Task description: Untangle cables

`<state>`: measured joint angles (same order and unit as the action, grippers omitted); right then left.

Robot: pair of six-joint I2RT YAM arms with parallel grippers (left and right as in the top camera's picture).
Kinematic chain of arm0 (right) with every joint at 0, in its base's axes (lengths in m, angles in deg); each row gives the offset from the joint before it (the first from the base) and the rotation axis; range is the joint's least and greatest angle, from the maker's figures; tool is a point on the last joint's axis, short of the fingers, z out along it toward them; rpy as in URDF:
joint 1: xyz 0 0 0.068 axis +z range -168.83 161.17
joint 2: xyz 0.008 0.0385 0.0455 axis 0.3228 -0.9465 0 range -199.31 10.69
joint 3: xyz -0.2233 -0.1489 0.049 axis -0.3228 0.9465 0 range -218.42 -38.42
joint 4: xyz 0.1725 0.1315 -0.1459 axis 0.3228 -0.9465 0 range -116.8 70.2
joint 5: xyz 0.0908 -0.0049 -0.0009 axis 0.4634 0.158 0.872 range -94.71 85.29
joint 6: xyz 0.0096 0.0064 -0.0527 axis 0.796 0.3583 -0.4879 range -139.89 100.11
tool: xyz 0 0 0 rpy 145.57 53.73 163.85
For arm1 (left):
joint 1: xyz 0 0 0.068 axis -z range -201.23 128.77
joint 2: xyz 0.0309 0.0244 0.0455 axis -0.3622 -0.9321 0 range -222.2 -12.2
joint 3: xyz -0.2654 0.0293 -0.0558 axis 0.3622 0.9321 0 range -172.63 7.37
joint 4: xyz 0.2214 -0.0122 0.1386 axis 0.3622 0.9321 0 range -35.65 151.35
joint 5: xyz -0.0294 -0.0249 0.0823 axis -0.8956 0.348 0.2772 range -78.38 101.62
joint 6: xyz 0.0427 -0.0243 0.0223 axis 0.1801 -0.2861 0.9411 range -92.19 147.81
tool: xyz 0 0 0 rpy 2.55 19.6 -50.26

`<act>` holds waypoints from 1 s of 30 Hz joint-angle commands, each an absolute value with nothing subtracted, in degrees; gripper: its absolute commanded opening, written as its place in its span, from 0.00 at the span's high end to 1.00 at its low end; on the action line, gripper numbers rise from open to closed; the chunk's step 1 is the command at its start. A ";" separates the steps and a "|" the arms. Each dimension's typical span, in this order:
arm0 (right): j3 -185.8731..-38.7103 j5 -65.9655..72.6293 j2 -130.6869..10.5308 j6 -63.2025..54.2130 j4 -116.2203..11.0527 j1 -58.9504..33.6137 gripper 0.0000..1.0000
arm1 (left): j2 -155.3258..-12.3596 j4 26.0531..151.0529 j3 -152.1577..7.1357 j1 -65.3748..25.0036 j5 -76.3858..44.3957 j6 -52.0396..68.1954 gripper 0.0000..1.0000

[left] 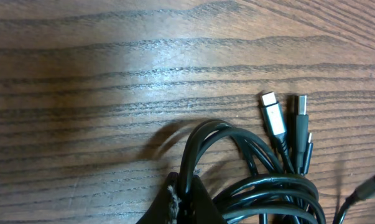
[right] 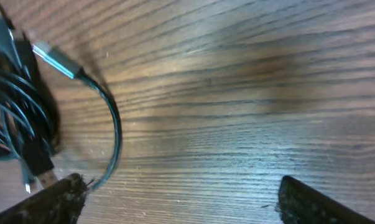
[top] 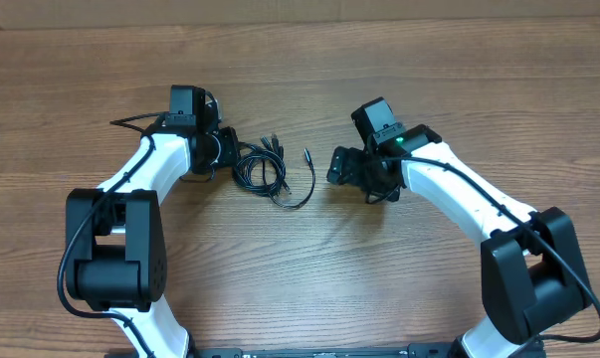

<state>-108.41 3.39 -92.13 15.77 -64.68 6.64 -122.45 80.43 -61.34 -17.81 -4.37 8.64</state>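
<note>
One tangle of cables [top: 263, 171] on the desk [top: 300, 60], five plugs [left: 271, 112] showing.
The left claw [top: 234, 156] is pinched shut on its loops; the right claw [top: 332, 167] gapes wide and empty, one silver-tipped plug [right: 53, 57] near it.

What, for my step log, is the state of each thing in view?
cables: bunched in one tangle on the table, plug ends sticking out free.
left gripper: shut on a loop of the cables.
right gripper: open, holding nothing, one cord curving past its finger.
</note>
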 commanded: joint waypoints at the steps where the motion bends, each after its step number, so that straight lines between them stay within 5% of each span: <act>1: -106.75 3.08 -92.11 15.68 -63.89 7.54 0.02 | -120.94 80.67 -61.12 -17.44 -6.44 11.06 0.96; 4: -106.58 3.52 -92.11 15.66 -62.26 8.22 0.09 | -120.88 80.28 -61.34 -17.46 -17.59 19.69 0.96; 9: -106.58 8.13 -92.11 15.55 -57.03 8.54 0.50 | -119.24 84.45 -64.51 -18.10 -23.99 25.77 0.96; 14: -106.58 19.34 -92.11 3.57 -50.37 8.54 0.40 | -113.58 85.66 -64.80 -17.38 -24.39 29.14 0.96; 22: -106.58 20.96 -92.11 3.61 -49.53 9.40 0.08 | -104.92 86.29 -64.80 -16.26 -24.56 24.07 0.96; 30: -106.58 20.43 -92.11 5.76 -44.42 11.25 0.09 | -103.79 88.96 -64.80 -14.56 -31.84 23.30 0.96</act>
<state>-106.53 20.15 -92.13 4.58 -45.27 10.88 -104.66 88.76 -63.62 -15.54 -26.36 24.55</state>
